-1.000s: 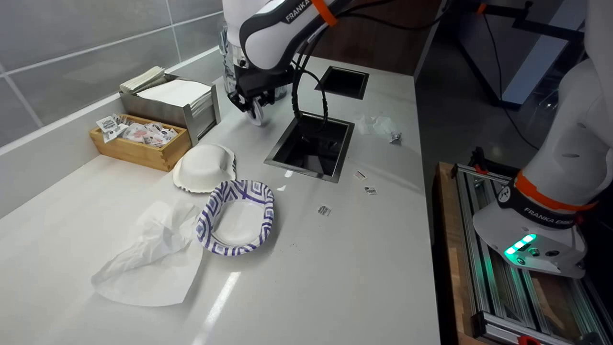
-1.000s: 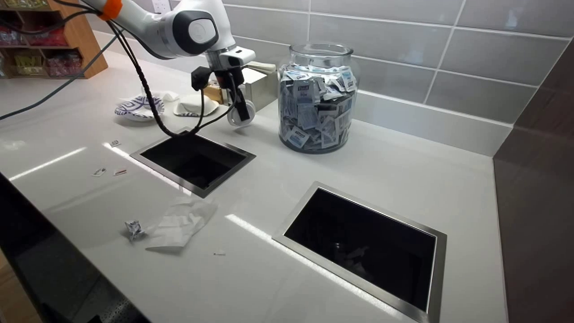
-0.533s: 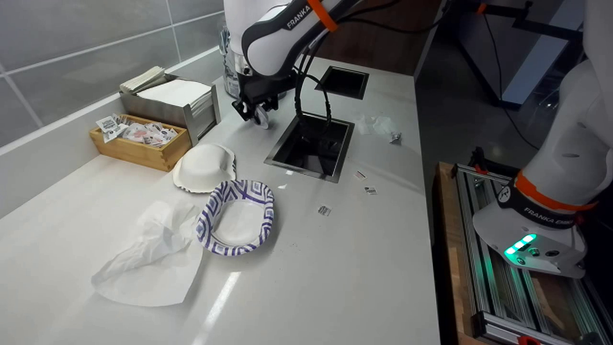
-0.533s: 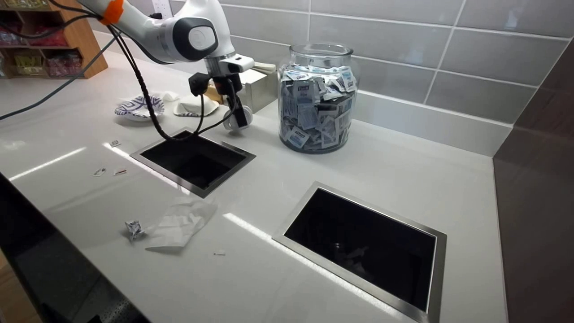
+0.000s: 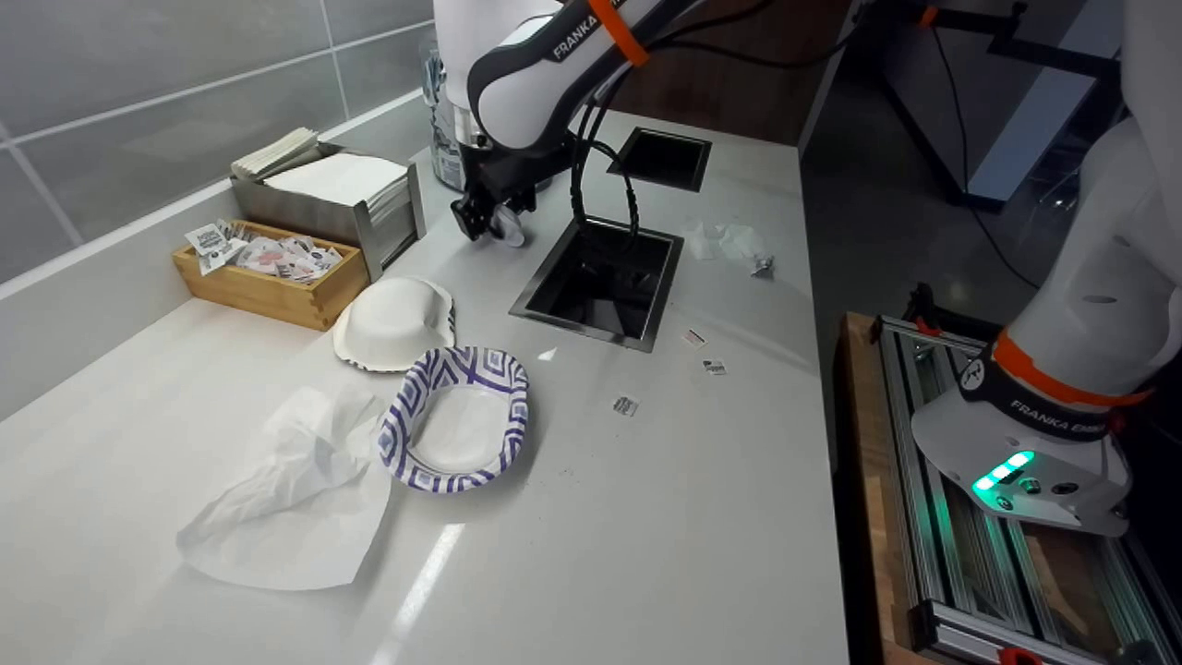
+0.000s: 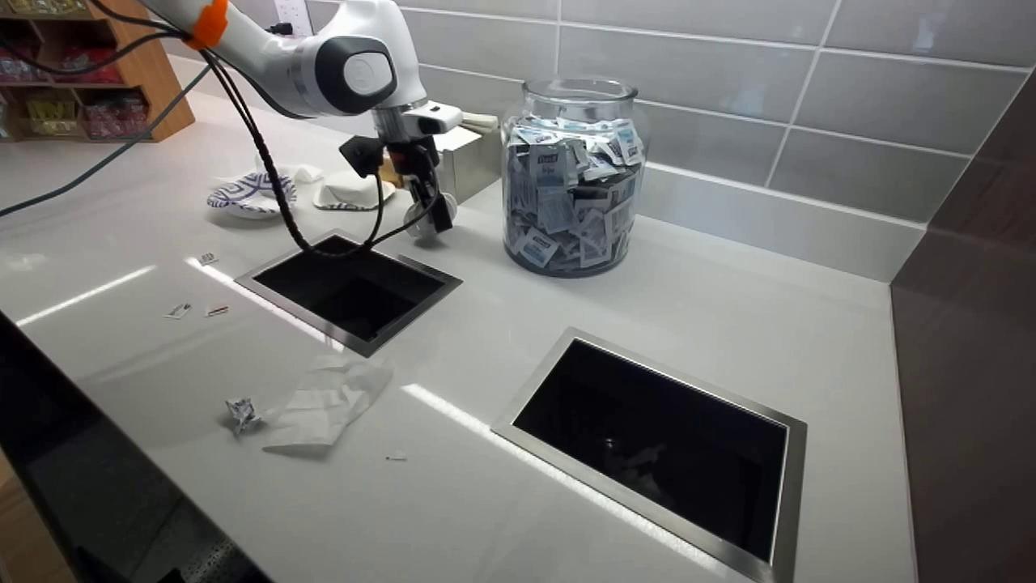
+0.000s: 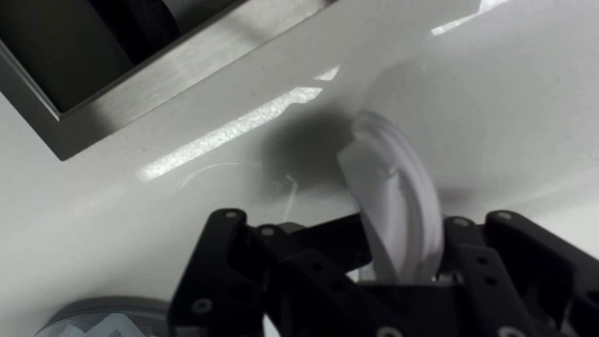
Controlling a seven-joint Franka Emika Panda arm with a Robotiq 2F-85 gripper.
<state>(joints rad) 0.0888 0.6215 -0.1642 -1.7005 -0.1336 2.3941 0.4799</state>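
White disc (image 7: 406, 201), lid-like and tilted up on edge, is pinched between your jaws, which are clenched on it from both sides. It is close to the pale desk (image 5: 665, 517); whether its lower edge touches the surface, you cannot tell. From left to right in an exterior view, you have a wooden box (image 5: 249, 288) full of small paper packets (image 5: 291, 259), a crumpled sheet of white paper (image 5: 295, 508) on the near side, and a steel napkin holder (image 5: 314, 216) behind the box. Next comes an upturned white bowl (image 5: 392, 319), then a purple-and-white patterned bowl (image 5: 457, 429), open side up, just beside it. Your disc follows, farther back, and right of it a steel-framed opening (image 5: 591, 300) is sunk in the desk. Three small paper scraps (image 5: 625, 405) lie near the opening's near right corner, with a crumpled thin wrapper (image 5: 734, 242) farther right and back. In an exterior view, a glass jar (image 6: 566, 95) packed with sachets (image 6: 558, 174) stands right of your jaws.
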